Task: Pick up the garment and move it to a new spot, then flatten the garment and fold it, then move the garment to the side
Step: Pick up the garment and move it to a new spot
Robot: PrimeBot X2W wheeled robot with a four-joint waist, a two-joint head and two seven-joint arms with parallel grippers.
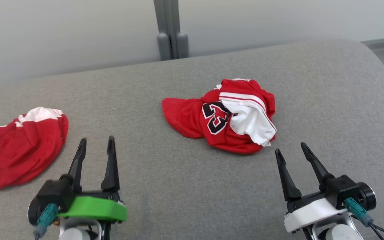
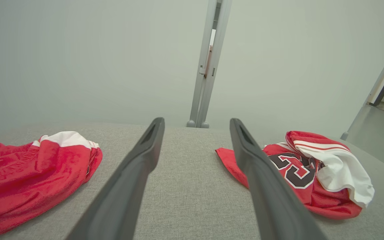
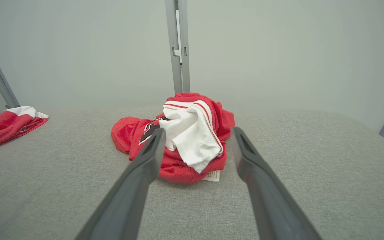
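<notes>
Table (image 1: 185, 186), grey and broad, carries everything here. At its left edge lies a red garment (image 1: 18, 150) with a white band, spread fairly flat and set apart. Near the middle, toward the right, sits the jersey (image 1: 225, 116) – a crumpled red heap with a black number showing and a white panel flopped over its right side. Its long axis runs left to right, the red tail pointing left and the bunched bulk at the right. The jersey looks like the piece to lift, since it is neither flat nor folded. It lies just beyond the right gripper (image 1: 290, 147) and slightly to that gripper's left, and the white flap is the closest part. The left gripper (image 1: 97, 141) is well apart from the jersey, with the other garment just to its left, so the right arm is the better placed – a short reach forward would meet cloth. Both grippers have their fingers spread wide, holding nothing and touching nothing. A small white label (image 3: 212, 175) pokes out from under the jersey's near edge.
</notes>
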